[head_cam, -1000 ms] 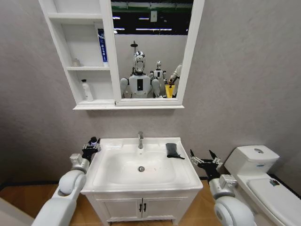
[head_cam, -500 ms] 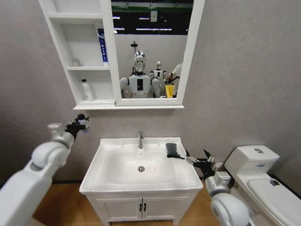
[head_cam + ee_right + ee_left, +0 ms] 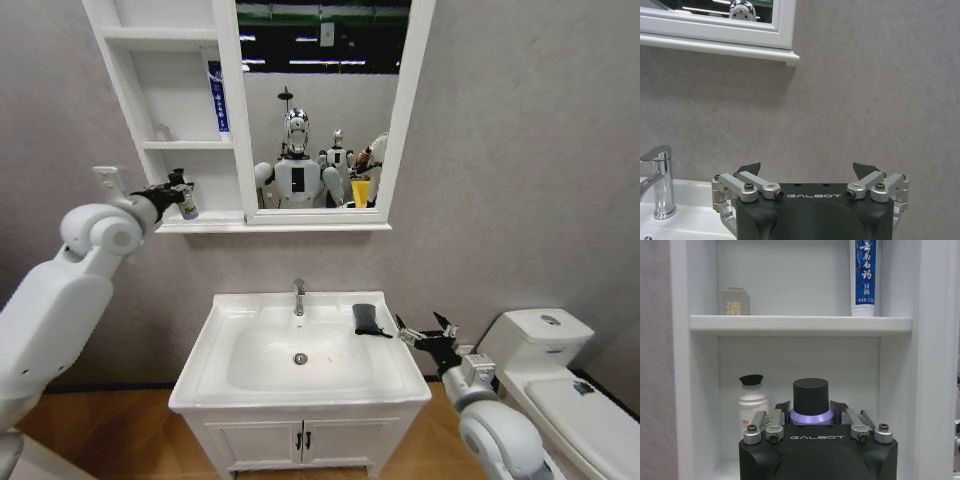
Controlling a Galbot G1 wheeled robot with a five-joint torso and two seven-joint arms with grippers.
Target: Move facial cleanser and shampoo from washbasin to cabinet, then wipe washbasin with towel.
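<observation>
The bottle [image 3: 810, 401], with its black cap and purple collar, sits clamped between the fingers of our left gripper [image 3: 811, 420], raised in front of the lowest shelf of the cabinet [image 3: 155, 120]. Just beside it on that shelf stands a white bottle [image 3: 752, 405] with a black cap. One shelf up we see a blue-and-white tube [image 3: 863, 277] and a small jar [image 3: 734, 301]. Below, the dark towel [image 3: 368, 319] lies on the washbasin [image 3: 225, 310] rim, right of the chrome tap [image 3: 298, 297]. Our right gripper [image 3: 424, 333] hovers just beside the basin's right edge, fingers spread wide and holding nothing.
</observation>
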